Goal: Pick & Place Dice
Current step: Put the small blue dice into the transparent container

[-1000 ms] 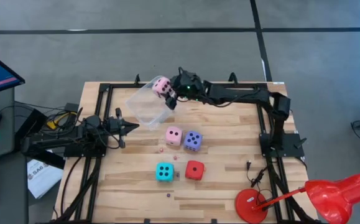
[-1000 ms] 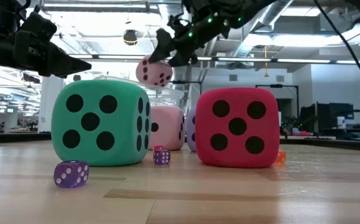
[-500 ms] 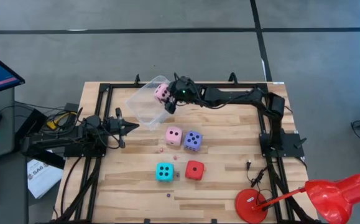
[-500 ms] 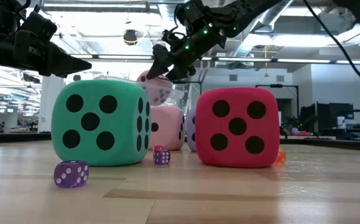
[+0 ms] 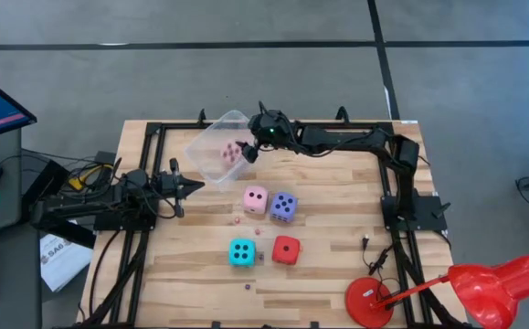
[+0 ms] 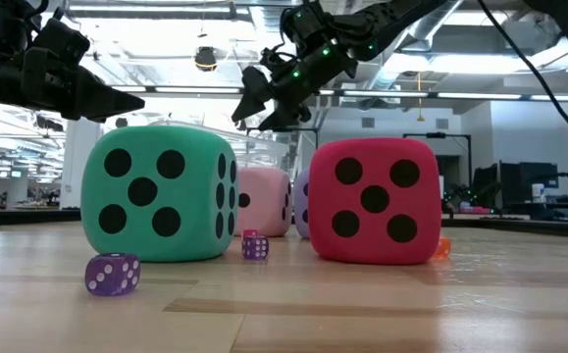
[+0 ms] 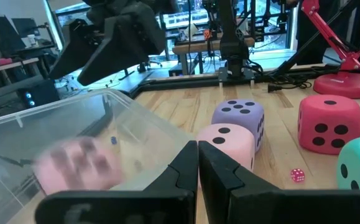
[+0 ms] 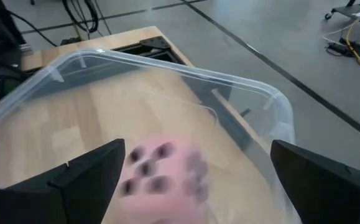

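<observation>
Dice are going in one by one: a pink die (image 5: 232, 152) is dropping into the clear tub (image 5: 211, 139) near the worktop's far edge under the right gripper (image 5: 252, 145) with its fingers spread empty, while four dice are waiting mid-worktop.

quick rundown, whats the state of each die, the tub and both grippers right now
pink die in tub: released, inside the tub, blurred
clear tub: open top, on the table
second pink die: resting on the table
violet-blue die: on the table, beside the second pink die
cyan die: on the table
red die: on the table
right gripper: open, above the tub
left gripper: shut, empty, waiting at the table's left
</observation>
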You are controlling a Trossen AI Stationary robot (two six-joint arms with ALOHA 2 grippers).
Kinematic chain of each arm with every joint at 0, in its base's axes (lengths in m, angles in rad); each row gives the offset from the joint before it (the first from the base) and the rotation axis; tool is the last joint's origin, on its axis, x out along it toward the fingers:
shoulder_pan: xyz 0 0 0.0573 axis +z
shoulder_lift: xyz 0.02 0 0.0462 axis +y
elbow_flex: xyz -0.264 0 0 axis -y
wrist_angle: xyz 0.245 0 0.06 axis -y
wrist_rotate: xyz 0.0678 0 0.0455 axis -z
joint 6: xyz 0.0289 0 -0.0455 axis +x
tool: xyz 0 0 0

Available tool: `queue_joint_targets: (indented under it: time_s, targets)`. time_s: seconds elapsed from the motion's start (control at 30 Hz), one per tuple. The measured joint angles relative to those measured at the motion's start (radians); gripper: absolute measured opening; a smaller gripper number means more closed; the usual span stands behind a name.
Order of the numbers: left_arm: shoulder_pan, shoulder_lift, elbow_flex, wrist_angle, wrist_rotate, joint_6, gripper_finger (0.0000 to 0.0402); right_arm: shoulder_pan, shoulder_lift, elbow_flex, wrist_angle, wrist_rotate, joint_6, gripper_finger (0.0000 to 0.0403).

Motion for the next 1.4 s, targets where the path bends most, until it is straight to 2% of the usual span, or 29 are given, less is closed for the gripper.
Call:
queue_joint_targets:
  time_s: [0.33, 0.77, 1.23, 1.4]
  targets:
    - [0.000, 0.000, 0.000, 0.000, 0.000, 0.000, 0.0003, 0.014, -0.088, 0.001, -0.056, -0.001, -0.070, 0.0397]
    - [0.000, 0.000, 0.000, 0.000, 0.000, 0.000, 0.0003, 0.009, -0.286, 0.001, -0.521, 0.002, -0.135, 0.0397]
    - [0.000, 0.000, 0.000, 0.000, 0.000, 0.000, 0.0003, 0.002, -0.307, -0.002, -0.911, 0.005, 0.020, 0.0397]
    - [0.000, 0.000, 0.000, 0.000, 0.000, 0.000, 0.0003, 0.003, -0.331, -0.093, -0.840, 0.061, 0.057, 0.0396]
